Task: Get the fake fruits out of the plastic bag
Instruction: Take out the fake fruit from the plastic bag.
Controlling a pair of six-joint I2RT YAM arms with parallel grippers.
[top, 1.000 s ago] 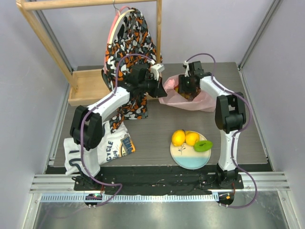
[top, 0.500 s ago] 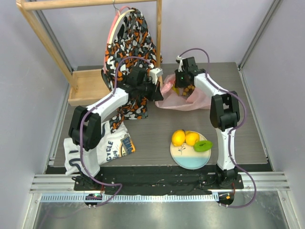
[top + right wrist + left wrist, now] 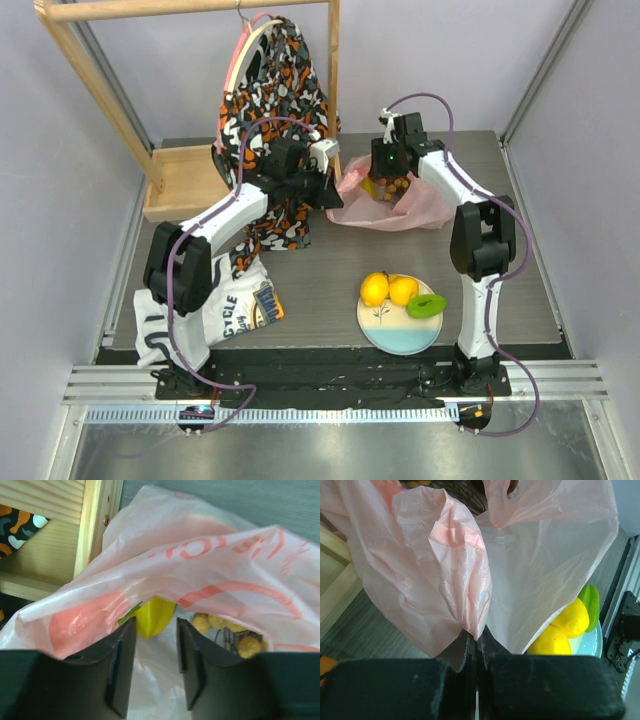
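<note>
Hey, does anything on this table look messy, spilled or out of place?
A white printed T-shirt lies crumpled at the table's near-left corner, hanging over the front edge. Nothing else looks spilled or damaged.

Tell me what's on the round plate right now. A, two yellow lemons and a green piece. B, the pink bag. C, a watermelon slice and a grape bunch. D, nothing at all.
A: the plate carries two yellow lemons side by side and a green piece at its rim, while the plastic bag lies apart from it, farther back.
</note>
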